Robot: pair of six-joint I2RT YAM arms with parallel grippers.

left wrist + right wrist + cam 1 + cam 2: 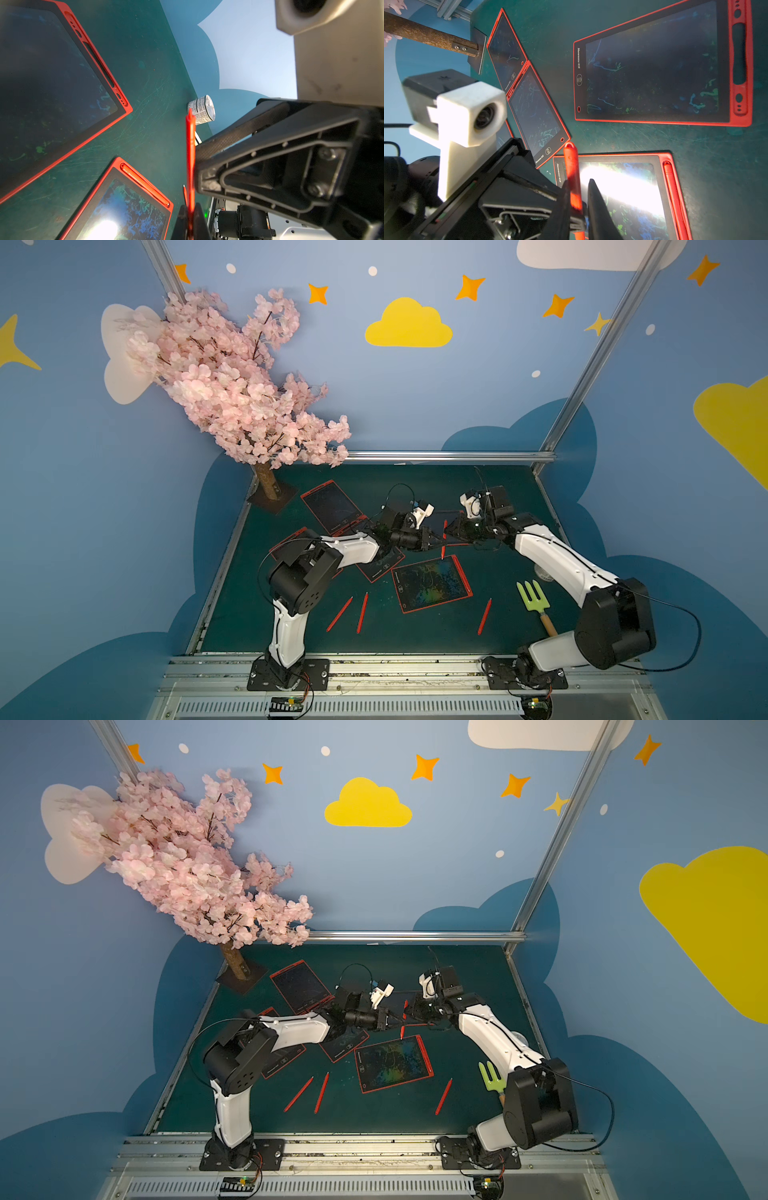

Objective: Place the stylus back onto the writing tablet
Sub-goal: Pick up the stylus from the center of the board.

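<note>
**Centre of frame, both top views.** The stylus [443, 551] [402, 1031] stands nearly upright in mid-air above the bench [415, 635], between two grippers that meet tip to tip.

- **Grippers:** The left gripper [190, 209] is clamped on the shaft. The right gripper [579, 181] straddles the shaft with its jaws slightly apart. One of its fingers [562, 207] lies against the shaft, and there appears to be a narrow gap at the other.
- **Target:** The writing tablet [654, 66], its side slot empty, lies flat on the bench beneath the grippers. In the top views the grippers largely hide it.
- **Surroundings:**
  - A scribbled tablet [432, 585] lies at lower centre with its own pen [671, 187] docked.
  - Further tablets lie at centre left, two of them partly under the left arm [349, 549].
  - Three loose styluses [362, 612] lie along the lower bench.
  - A green garden fork [534, 597] lies at lower right.
  - A can [202, 110] sits near the bench edge.
  - A blossom tree [232, 381] stands at upper left.
- **Arm pose:** The left arm rises from lower left, elbow raised, and reaches toward the centre. The right arm [557, 556] arches in from lower right.
</note>
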